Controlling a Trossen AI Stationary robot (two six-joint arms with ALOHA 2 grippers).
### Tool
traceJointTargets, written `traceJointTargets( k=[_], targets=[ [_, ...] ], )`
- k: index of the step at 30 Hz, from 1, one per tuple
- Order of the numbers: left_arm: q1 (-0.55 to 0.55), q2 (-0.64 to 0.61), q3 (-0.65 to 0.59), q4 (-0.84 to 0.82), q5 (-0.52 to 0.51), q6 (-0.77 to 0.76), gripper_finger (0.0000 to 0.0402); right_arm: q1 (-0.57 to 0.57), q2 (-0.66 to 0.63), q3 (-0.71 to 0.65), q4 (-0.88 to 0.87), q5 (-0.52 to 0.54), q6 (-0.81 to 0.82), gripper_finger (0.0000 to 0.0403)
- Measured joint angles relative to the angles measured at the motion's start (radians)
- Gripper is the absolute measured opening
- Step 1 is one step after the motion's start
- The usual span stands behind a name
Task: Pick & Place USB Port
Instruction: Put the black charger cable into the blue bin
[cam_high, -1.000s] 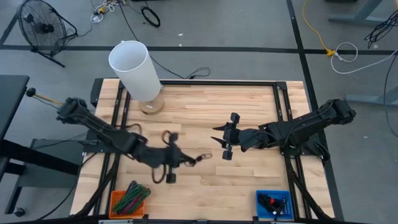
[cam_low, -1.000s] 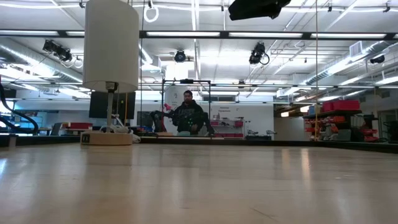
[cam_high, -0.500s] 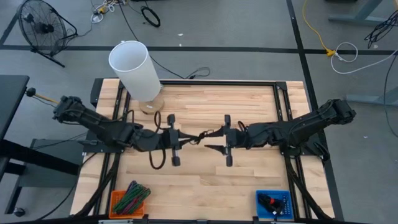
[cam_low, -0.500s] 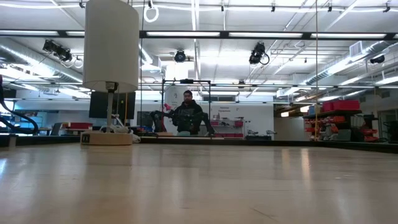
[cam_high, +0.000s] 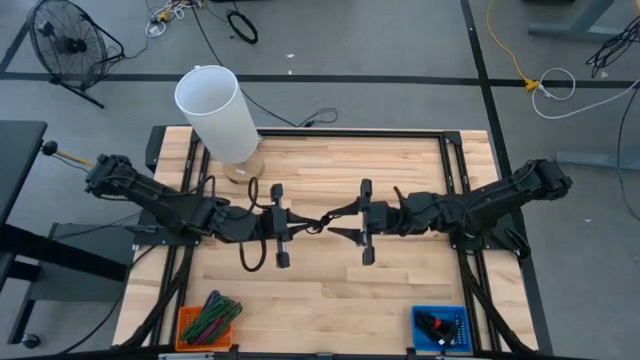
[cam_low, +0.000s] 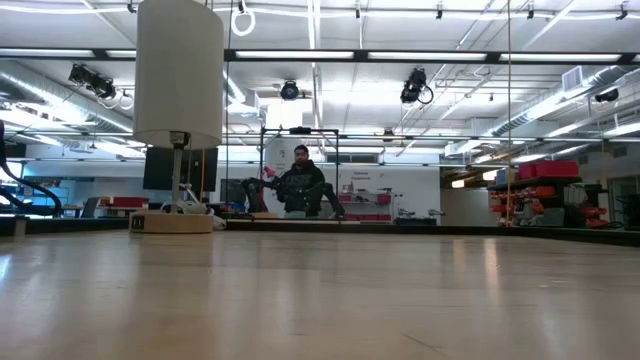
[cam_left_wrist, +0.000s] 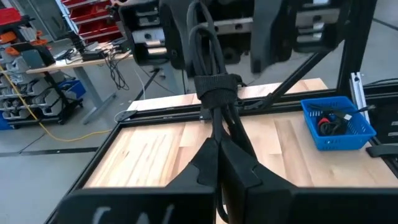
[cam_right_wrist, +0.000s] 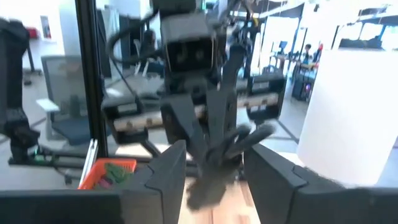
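Above the middle of the wooden bench (cam_high: 400, 170) the two arms met tip to tip. The left gripper (cam_high: 300, 221) had its fingers (cam_left_wrist: 208, 168) clenched on a bundled black USB cable (cam_left_wrist: 214, 93), bound with a dark strap; the cable ran forward from between those fingers. The free end of the cable reached just beyond the left fingertips and lay between the fingers of the right gripper (cam_high: 338, 222), which stood spread on either side of it. In the right wrist view the cable's end (cam_right_wrist: 214, 165) sat in the gap between the right fingers (cam_right_wrist: 168, 174), but whether they touched it could not be told.

Well behind the left fingers a white cylindrical lamp (cam_high: 218, 112) stood on a round wooden base at the bench's far edge. Near the front edge, an orange bin (cam_high: 210, 325) with coloured cables sat on the left arm's side and a blue bin (cam_high: 442, 326) with dark parts on the right arm's side. In the low view neither gripper showed; a person (cam_low: 302, 185) sat far behind the bench.
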Motion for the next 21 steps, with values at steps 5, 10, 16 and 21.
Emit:
traceJointTargets(
  k=[5,10,16,21],
  targets=[
    [0.0,0.0,0.0,0.001,0.0,0.0,0.0004,-0.004,0.0,0.0,0.061,0.0,-0.021,0.0164],
    [0.0,0.0,0.0,0.001,0.001,0.0,0.0005,-0.007,0.0,0.0,0.059,0.0,-0.053,0.0126],
    [0.0,0.0,0.0,-0.003,0.0,-0.001,0.0011,-0.006,0.012,0.0,0.07,0.008,-0.102,0.0017],
    [0.0,0.0,0.0,-0.003,-0.001,-0.002,0.0033,-0.006,0.014,0.0,0.069,0.034,-0.111,0.0007]
  ],
)
